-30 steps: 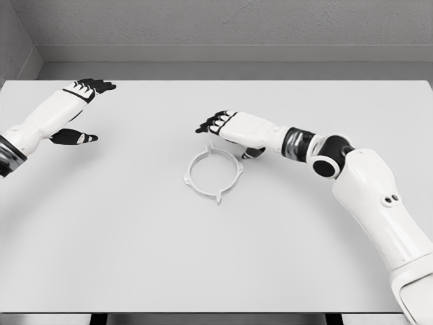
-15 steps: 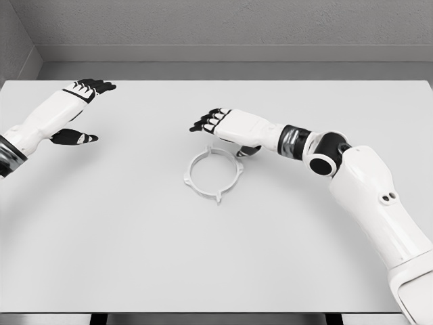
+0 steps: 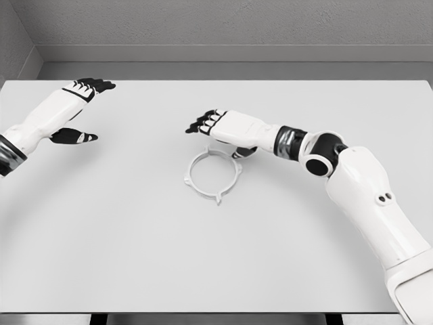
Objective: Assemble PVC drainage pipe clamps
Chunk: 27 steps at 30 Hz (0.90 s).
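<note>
I am reaching my right hand (image 3: 226, 128) out over the white worktop (image 3: 122, 230). The hand is lying flat with its palm facing down. My dark fingertips (image 3: 201, 122) are stretching out to the left and are a little spread apart. My hand is not holding anything.

The white clamp ring (image 3: 213, 176) is lying flat on the worktop, near the middle. It is round like a hoop, with little tabs sticking out around its edge. My right hand is hanging just behind the far edge of the ring. My thumb (image 3: 245, 152) is pointing down close to the ring's far right side. I cannot tell if the thumb is touching the ring or not.

My left hand (image 3: 71, 112) is sitting far away at the left side of the worktop, well apart from the ring. Its fingers (image 3: 95, 85) are loose and open, with the thumb sticking out below them. It is not holding anything.
</note>
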Each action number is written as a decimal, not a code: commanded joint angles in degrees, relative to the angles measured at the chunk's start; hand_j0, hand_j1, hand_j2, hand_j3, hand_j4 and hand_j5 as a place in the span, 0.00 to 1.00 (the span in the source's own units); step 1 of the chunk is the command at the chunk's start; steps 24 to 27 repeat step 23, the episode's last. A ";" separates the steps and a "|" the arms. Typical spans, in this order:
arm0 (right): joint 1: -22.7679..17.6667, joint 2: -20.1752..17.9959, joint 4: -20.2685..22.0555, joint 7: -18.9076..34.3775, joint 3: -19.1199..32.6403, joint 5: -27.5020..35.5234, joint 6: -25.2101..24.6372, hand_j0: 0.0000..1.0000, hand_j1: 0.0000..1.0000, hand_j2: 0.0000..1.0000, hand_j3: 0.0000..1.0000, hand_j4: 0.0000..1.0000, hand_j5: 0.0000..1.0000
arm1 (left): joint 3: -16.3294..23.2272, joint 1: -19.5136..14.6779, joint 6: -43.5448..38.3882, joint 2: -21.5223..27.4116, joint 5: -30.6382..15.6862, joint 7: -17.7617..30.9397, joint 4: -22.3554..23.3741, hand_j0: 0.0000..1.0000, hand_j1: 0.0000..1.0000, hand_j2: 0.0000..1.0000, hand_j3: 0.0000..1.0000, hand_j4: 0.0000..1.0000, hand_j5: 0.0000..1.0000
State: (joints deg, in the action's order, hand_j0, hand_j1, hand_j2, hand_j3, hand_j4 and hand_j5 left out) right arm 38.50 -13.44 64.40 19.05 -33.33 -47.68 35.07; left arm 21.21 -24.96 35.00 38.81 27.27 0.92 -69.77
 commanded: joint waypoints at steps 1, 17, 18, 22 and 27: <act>0.00 0.08 0.03 0.20 0.02 0.30 -0.07 1.00 1.00 1.00 1.00 1.00 1.00 | -0.03 0.00 0.00 0.04 -0.37 -0.04 0.07 1.00 1.00 1.00 1.00 1.00 1.00; -4.56 -34.19 21.03 0.29 13.46 32.29 -0.07 1.00 1.00 1.00 1.00 1.00 1.00 | -0.21 -0.09 0.00 0.57 -0.46 -0.12 0.60 1.00 1.00 1.00 1.00 1.00 1.00; -8.60 -35.60 21.38 0.38 17.76 32.65 -0.07 1.00 1.00 1.00 1.00 1.00 1.00 | -0.21 -0.09 0.00 0.57 -0.46 -0.21 0.87 1.00 1.00 1.00 1.00 1.00 1.00; -21.36 -37.53 24.37 0.38 28.67 32.65 -0.07 1.00 1.00 1.00 1.00 1.00 1.00 | -0.21 -0.09 0.00 0.57 -0.55 -0.39 1.04 1.00 1.00 1.00 1.00 1.00 1.00; -21.45 -37.53 24.37 0.38 28.67 32.65 -0.07 1.00 1.00 1.00 1.00 1.00 1.00 | -0.21 -0.17 0.00 0.57 -0.55 -0.48 0.95 1.00 1.00 1.00 1.00 1.00 1.00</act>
